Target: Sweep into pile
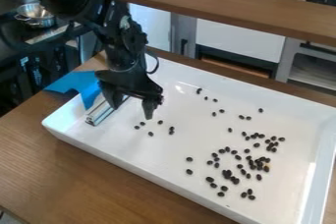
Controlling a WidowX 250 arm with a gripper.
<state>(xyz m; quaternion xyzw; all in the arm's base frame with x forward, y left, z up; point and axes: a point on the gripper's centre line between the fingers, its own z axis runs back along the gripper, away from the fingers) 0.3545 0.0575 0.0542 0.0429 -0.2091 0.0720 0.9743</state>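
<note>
Sweeping setup, my gripper (pixel 133 112) spread apart over the white tray (pixel 164 152).
Camera view: dark bits (pixel 227 174) lie scattered inside; light, hard, likely rolling. Pale bar (pixel 98 114) beside me, probably the sweeper: looks stiff, maybe slippery, grasp mid-length.

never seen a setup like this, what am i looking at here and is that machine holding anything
There is one picture, taken by a fixed camera looking down at a slant. The black machine at upper left is a robot arm, ending in a black two-finger gripper. It hangs over a large white rectangular tray on a brown wooden table. Many small dark bean-like pieces lie scattered in the tray, most of them toward the right side. Beside the gripper are a silvery bar-like object and a bright blue sheet-like piece. The gripper's fingers stand apart, and I see nothing held between them.
</note>
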